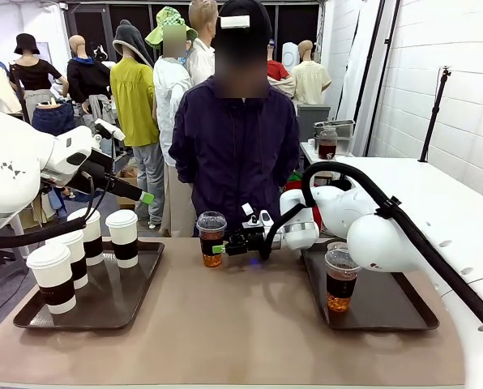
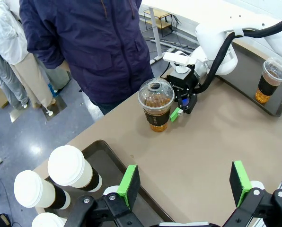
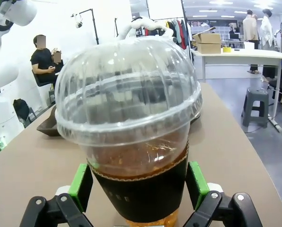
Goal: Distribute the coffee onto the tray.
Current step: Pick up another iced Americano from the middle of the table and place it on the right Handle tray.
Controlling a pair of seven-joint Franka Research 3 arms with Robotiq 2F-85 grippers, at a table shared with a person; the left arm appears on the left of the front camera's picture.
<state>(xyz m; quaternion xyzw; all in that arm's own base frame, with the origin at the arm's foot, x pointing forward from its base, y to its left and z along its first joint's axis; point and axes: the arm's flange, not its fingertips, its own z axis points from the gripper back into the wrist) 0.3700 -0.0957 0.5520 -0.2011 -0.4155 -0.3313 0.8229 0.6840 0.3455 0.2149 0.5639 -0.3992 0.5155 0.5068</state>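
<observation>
Clear plastic dome-lidded cup of dark coffee [image 3: 131, 137] stands upright, long axis vertical, between the green pads [image 3: 82, 185] of the right gripper [image 1: 232, 241], jaws spread, pads just beside the sleeve, contact unclear. Front view: cup at table's 12 o'clock edge. Left wrist view: left gripper [image 2: 186, 182] released, white lidded paper cups [image 2: 70, 169] at 9 o'clock on the dark tray [image 2: 103, 153].

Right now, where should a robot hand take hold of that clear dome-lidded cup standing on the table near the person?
Probably around the dark sleeve on the clear cup, coming in level from the side, as the right hand stands. The dome lid looks flimsy, and the cup stands upright.
</observation>
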